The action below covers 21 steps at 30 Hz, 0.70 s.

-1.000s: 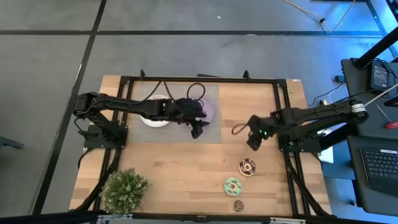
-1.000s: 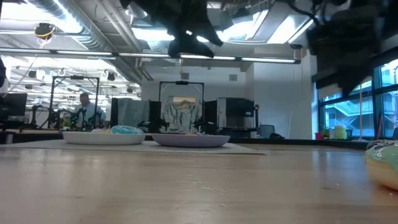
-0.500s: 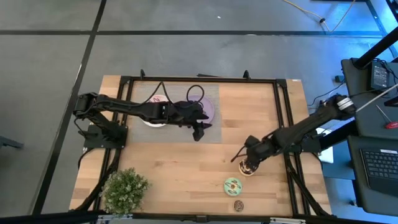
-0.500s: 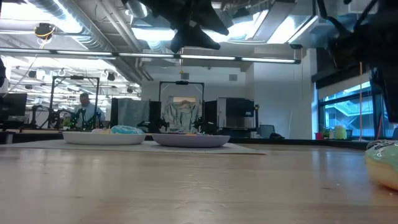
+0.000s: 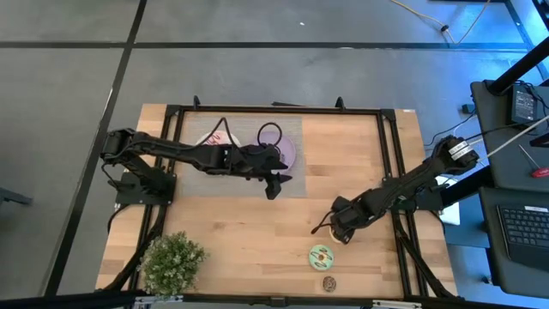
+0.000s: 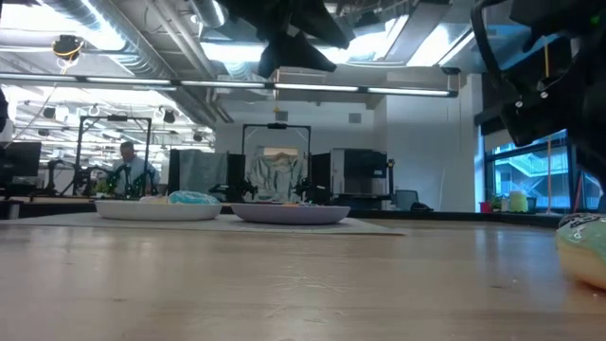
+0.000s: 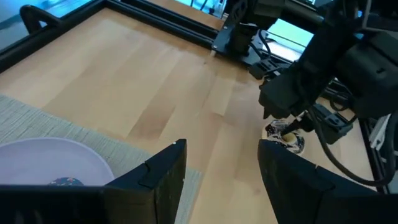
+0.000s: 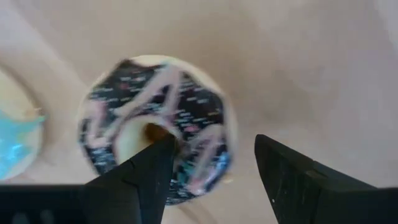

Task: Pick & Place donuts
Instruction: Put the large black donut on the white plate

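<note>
The chocolate sprinkled donut lies flat on the wood. My right gripper hangs open just above it, one finger over its hole and one beyond its rim. In the high view my right gripper covers that donut. The green donut and a dark mini donut lie nearer the near edge. My left gripper is open and holds nothing, raised beside the lilac plate. A blue donut sits on the white plate. My right gripper's fingers point down from above over the chocolate donut's ring. I cannot tell whether they touch it. The donut lies flat on the table.
A grey mat carries both plates at the far middle of the table. A potted plant stands at the near left corner. A black frame borders the table. Bare wood lies between the mat and the donuts.
My right gripper has moved toward the near edge and down, from beside the mat to just over the chocolate donut, staying open. My left arm has shifted slightly, uncovering the white plate.
</note>
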{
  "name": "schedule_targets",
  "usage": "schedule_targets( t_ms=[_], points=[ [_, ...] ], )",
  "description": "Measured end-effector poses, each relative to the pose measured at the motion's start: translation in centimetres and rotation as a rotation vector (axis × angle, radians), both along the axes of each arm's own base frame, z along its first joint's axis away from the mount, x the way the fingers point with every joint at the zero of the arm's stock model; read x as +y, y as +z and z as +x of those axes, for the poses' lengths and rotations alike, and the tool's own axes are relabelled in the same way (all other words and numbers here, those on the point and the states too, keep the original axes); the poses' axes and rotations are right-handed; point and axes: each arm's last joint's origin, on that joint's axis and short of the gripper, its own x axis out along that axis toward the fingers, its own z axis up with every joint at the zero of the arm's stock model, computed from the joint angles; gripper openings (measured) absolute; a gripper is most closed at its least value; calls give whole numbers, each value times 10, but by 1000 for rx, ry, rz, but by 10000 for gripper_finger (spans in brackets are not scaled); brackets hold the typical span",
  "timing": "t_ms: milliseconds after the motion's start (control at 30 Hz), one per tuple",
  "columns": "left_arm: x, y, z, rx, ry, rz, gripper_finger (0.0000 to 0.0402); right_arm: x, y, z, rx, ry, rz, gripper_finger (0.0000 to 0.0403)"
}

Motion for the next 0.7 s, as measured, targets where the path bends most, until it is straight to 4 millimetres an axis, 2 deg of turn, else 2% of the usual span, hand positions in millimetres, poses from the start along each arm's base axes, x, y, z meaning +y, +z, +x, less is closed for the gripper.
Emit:
schedule_targets(
  t_ms=[167, 467, 700],
  points=[
    [-3, 0, 0, 0, -8, 0, 194, 3, 0, 4, -28, 8, 45, 226],
    [-2, 0, 0, 1, -5, -3, 194, 2, -6, 5, -20, 1, -15, 220],
    [-3, -1, 0, 6, -5, -3, 194, 3, -11, 6, -4, 5, -23, 162]
  ],
)
